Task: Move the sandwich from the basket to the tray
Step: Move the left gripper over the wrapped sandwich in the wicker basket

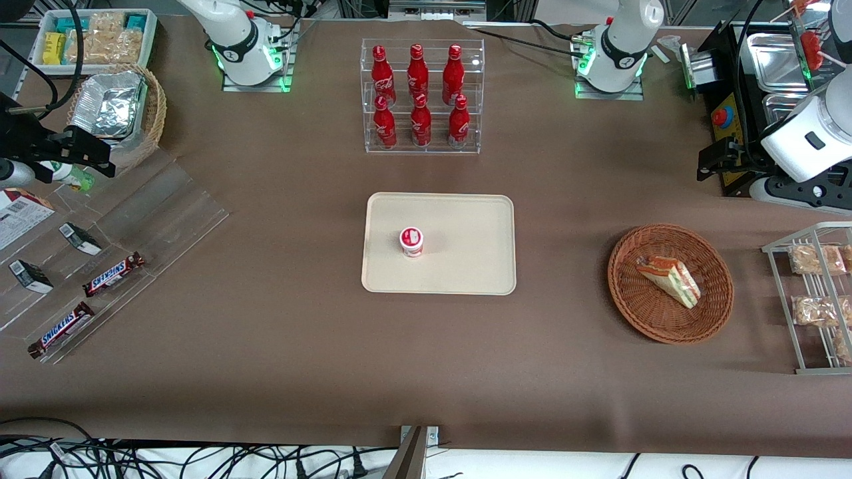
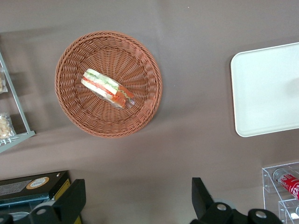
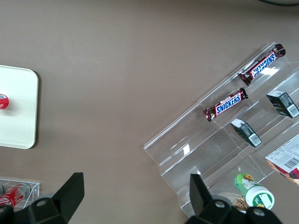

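The sandwich (image 1: 669, 281) is a wrapped wedge with red, green and yellow layers. It lies in the round reddish-brown wicker basket (image 1: 665, 322) toward the working arm's end of the table. The cream tray (image 1: 466, 259) lies mid-table with a small red-and-white cup (image 1: 411, 241) on it. My left gripper (image 1: 715, 163) hangs open and empty above the table, farther from the front camera than the basket. In the left wrist view the sandwich (image 2: 106, 87), basket (image 2: 133, 56) and tray (image 2: 266, 88) all show, with my gripper (image 2: 138, 200) and its spread fingers (image 2: 70, 200) well clear of the basket.
A clear rack of red bottles (image 1: 421, 96) stands farther from the front camera than the tray. A wire rack with tan snack packets (image 1: 815, 299) stands beside the basket. A black box with a red button (image 1: 722, 120) sits near my gripper. A clear display with Snickers bars (image 1: 113, 274) lies toward the parked arm's end.
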Controlling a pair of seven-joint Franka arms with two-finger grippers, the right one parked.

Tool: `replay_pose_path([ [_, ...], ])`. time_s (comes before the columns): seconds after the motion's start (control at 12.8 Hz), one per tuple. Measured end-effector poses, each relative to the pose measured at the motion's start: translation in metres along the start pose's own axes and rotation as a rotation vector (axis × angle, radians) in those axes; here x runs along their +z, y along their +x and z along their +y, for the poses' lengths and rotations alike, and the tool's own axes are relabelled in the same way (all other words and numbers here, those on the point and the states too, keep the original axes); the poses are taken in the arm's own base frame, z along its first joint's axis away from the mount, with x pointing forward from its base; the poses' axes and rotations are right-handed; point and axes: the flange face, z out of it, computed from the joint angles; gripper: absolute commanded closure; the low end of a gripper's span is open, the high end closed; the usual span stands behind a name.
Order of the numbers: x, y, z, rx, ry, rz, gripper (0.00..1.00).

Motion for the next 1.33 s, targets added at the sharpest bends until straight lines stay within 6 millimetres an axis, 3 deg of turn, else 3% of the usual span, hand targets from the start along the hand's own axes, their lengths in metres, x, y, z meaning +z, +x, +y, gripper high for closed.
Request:
replay_pose_path([
  [0.31,0.003,0.000,-0.003,-0.008,-0.001,-0.007,0.00],
  [0.55,0.007,0.001,-0.016,-0.075,-0.002,-0.016,0.00],
  [1.09,0.099,0.052,-0.041,-0.447,0.060,-0.062,0.00],
  [1.33,0.134,0.061,-0.055,-0.591,0.062,-0.011,0.00],
])
